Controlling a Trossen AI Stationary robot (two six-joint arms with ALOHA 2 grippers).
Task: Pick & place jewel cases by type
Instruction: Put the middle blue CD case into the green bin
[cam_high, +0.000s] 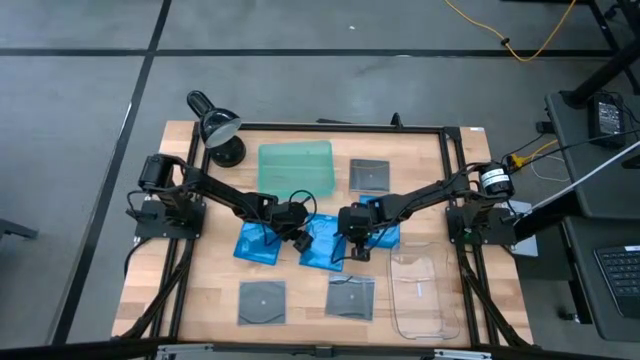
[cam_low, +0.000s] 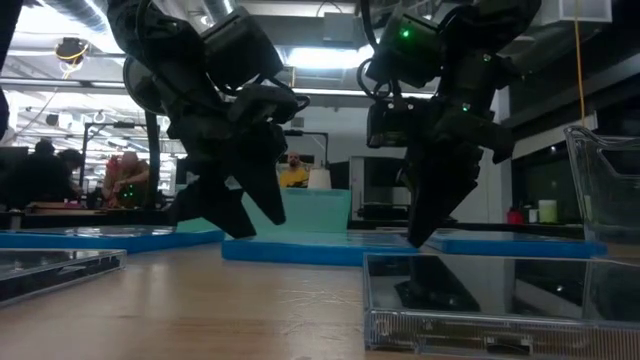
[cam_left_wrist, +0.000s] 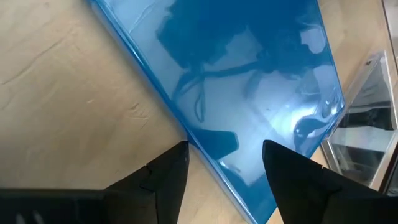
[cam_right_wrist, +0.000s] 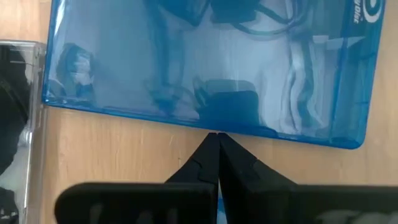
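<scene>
Fingers on the left gripper (cam_left_wrist: 227, 165) were spread over the edge of the middle blue case (cam_high: 322, 243) lying flat on the table (cam_high: 200, 300), right gripper (cam_right_wrist: 216, 142) pinched shut and empty; those cases looked light, stiff, slick and crackable, so probably best pinched at an edge.

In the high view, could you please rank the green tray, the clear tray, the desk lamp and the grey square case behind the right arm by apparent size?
1. Clear tray and green tray: look about alike, so unranked.
3. Desk lamp.
4. Grey square case, close to the lamp in size.
</scene>
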